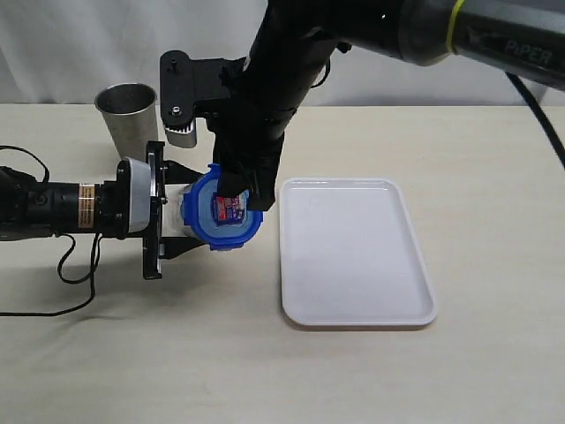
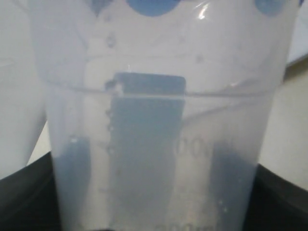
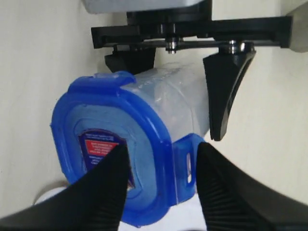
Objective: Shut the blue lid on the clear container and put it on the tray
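The clear container [image 1: 189, 212] lies sideways above the table, and my left gripper [image 1: 179, 217] is shut on its body. It fills the left wrist view [image 2: 154, 120]. The blue lid [image 1: 228, 214] sits on its mouth, facing the tray [image 1: 353, 252], with the red-blue sticker [image 3: 98, 144] showing. My right gripper [image 3: 163, 185] is partly shut at the lid [image 3: 120, 144]. One finger [image 3: 103, 192] lies across the lid's top. The other [image 3: 231, 192] is outside a side flap [image 3: 186, 161], so the rim and that flap are between the jaws.
A grey metal cup [image 1: 129, 113] stands at the back left, behind the left arm. The white tray lies flat just right of the lid. The left arm's black cable [image 1: 62, 274] trails over the table at the left edge.
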Tool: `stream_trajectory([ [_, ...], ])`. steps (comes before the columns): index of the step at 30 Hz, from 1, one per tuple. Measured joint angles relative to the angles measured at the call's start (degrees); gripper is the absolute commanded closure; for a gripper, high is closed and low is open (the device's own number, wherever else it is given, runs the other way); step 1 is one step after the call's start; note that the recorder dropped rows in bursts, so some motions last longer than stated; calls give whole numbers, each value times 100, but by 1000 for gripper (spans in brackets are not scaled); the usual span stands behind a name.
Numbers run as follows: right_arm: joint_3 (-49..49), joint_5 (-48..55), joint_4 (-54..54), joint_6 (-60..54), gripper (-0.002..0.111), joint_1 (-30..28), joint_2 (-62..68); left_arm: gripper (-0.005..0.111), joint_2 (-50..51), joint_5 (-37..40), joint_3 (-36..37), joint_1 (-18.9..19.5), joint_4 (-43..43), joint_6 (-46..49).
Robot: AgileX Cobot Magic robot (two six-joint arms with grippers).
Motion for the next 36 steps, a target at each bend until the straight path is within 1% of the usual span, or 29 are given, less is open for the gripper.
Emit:
stream_trajectory([
  [4,-13,-13,41,-11,67,88,188,107,24,112,0,0,119,-25],
  [6,-51,-25,-50,-11,69,149,247,107,24,125,0,0,119,-37],
  [11,-81,-5,-378,283,83,280,306,107,24,174,0,0,119,-106],
  [13,-81,7,-378,327,86,280,342,107,24,215,0,0,119,-136],
  [23,-93,19,-462,442,86,338,490,107,24,342,0,10,119,-135],
  [25,-93,5,-496,455,89,353,490,107,24,342,0,10,119,-135],
  [28,-93,-9,-510,542,98,363,527,107,24,342,0,10,129,-135],
  [32,-104,39,-452,534,98,363,562,107,24,342,0,10,148,-135],
  [36,-104,171,-269,299,98,363,660,107,24,399,0,10,327,-91],
])
